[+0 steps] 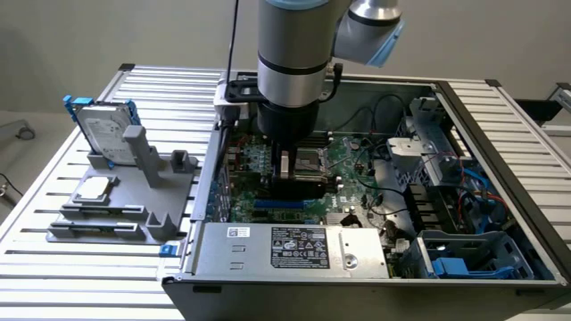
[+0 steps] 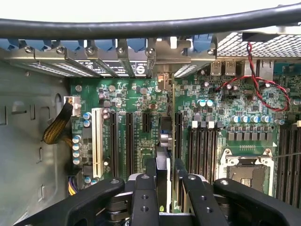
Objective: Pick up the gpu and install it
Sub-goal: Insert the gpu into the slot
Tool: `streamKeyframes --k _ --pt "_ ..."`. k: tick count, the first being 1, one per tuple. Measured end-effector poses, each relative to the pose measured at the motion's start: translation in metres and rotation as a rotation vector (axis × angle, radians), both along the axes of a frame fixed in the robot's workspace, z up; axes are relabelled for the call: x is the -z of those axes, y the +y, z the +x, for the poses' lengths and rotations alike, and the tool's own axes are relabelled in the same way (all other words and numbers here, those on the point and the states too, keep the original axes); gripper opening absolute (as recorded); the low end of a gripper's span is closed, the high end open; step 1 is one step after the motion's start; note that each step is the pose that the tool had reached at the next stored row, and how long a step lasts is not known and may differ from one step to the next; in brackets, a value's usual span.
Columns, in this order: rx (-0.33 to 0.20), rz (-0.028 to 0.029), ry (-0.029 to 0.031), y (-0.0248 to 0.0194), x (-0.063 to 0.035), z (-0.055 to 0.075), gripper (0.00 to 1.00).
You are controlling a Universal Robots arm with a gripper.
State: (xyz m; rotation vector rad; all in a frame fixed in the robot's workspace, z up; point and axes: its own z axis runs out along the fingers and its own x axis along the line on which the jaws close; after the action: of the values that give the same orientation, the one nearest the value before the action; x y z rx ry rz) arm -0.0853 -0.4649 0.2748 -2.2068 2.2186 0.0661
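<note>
Arm reaches down into open pc case (image 1: 499, 134). Gripper (image 1: 295, 175) sits low over mobo (image 1: 352, 157). Wrist view: gripper (image 2: 164, 165) pinches gpu (image 2: 163, 141), one of the fingers (image 2: 150, 181) on each side and the card edge-on between them. Gpu (image 1: 299, 190) shows in the exterior view as a dark block right under the gripper tip, upright, down at mobo level. Its far end runs away from the gripper toward the rear slot brackets (image 2: 108, 66). Cannot tell if it's fully seated in a slot.

Beside the gripper in wrist view: black expansion slots (image 2: 128, 141) and a white slot (image 2: 99, 141) on one side, cpu socket (image 2: 247, 172) on the other. Red/black wire (image 2: 263, 87) loops beyond the socket, well apart from the gripper. Thick black cable (image 2: 141, 27) crosses past the case rear wall.

Exterior view: psu (image 1: 295, 247) lies nearer the camera than the gripper. Grey parts holder (image 1: 125, 200) sits outside the case, off to the exterior view's left of the gripper, w/ hdd in blue frame (image 1: 103, 130) standing upright on it. All on slatted table (image 1: 53, 281).
</note>
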Motion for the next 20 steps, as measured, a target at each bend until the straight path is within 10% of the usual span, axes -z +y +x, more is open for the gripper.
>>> streamKeyframes --k 20 --pt "0.000 0.0137 0.0159 -0.0050 0.0113 0.000 0.26"
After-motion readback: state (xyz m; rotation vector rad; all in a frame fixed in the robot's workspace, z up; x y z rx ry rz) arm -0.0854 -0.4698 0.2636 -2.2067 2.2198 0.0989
